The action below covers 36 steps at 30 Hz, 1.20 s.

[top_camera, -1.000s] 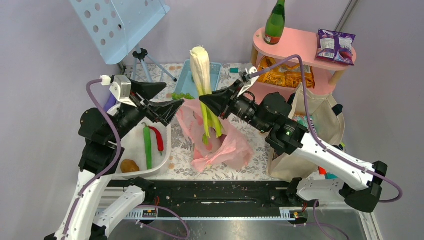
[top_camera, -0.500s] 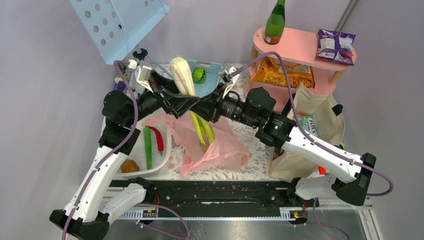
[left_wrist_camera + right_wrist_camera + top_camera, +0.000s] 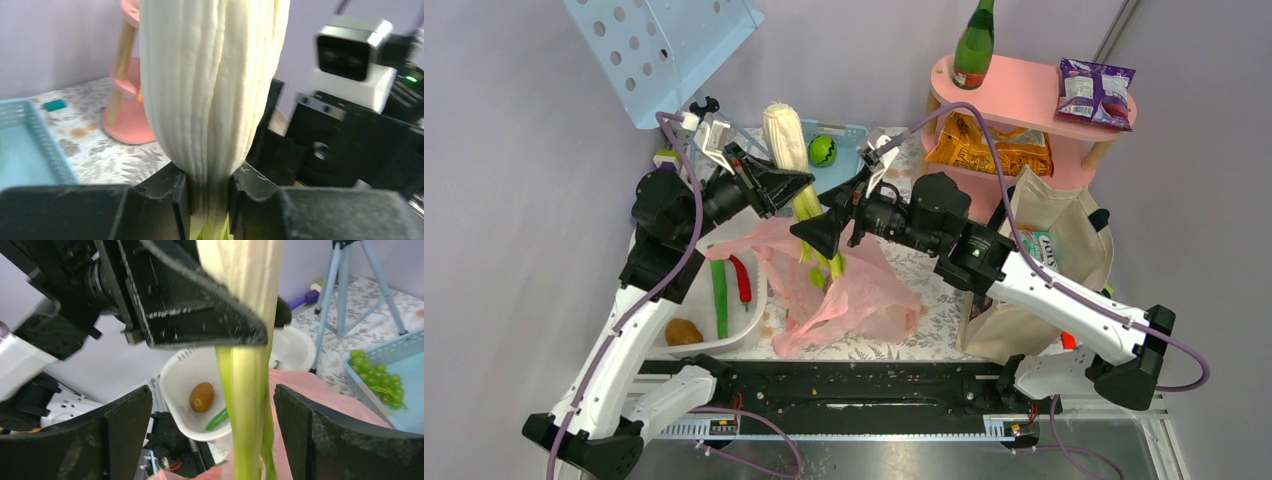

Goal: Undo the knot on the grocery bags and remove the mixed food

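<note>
The pink bag (image 3: pixel 864 295) lies open on the tabletop (image 3: pixel 929 270) with the leeks (image 3: pixel 210 85) upright over it, so taking food out is the step in hand. The left claw (image 3: pixel 209 200) clamps their white stem and the right claw (image 3: pixel 212 390) stands wide around the green part. Next, the left claw probably must carry them clear.

Leeks (image 3: pixel 785 138): creamy white with fine lengthwise ribbing (yellow-green only at the lower end).
Carrier bag (image 3: pixel 864 295): translucent pink.
Tote (image 3: pixel 1069 235): beige, black handles.
Table cover (image 3: pixel 934 278): white, grey leaf print.
Basket (image 3: pixel 852 140): pale blue.
</note>
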Tool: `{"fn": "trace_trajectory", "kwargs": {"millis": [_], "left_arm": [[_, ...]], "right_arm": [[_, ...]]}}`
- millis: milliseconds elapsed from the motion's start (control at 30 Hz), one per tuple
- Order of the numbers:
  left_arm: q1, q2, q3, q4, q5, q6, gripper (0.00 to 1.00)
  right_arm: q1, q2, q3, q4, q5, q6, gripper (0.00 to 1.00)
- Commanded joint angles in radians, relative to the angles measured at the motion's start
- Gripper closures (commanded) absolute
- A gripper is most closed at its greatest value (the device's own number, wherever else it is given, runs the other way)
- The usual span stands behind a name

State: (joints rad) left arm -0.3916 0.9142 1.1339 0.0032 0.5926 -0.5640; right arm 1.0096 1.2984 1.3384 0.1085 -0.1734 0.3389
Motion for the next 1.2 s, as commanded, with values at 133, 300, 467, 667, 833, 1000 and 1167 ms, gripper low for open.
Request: {"fn": "trace_trajectory", "kwargs": {"millis": [133, 300, 467, 667, 833, 1000, 1167], "left_arm": [[0.025, 0.046, 0.309, -0.416, -0.361, 0.292, 1.00], [0.042, 0.048, 0.405, -0.526, -0.438, 0.364, 1.00], [0.045, 0.059, 0.553, -0.719, -0.642, 0.457, 1.00], [0.045, 0.102, 0.652, -1.024, -0.974, 0.483, 1.00], [0.045, 0.119, 0.605, -1.175, -1.163, 0.417, 1.00], [0.048, 0.130, 0.468, -1.188, -1.284, 0.375, 1.00], [0.074, 0.143, 0.335, -1.108, -1.311, 0.371, 1.00]], "right_arm": [[0.006, -0.138, -0.019, -0.130, 0.179, -0.137, 0.01], [0.005, -0.185, -0.077, -0.222, 0.282, -0.144, 0.00], [0.007, -0.143, -0.084, -0.333, 0.242, -0.130, 0.01], [0.039, -0.053, -0.063, -0.355, 0.131, -0.126, 0.01], [0.079, 0.043, -0.017, -0.383, 0.122, -0.158, 0.01], [0.081, 0.123, 0.024, -0.425, 0.087, -0.161, 0.13], [0.081, 0.180, 0.069, -0.521, 0.241, -0.116, 0.80]]}}
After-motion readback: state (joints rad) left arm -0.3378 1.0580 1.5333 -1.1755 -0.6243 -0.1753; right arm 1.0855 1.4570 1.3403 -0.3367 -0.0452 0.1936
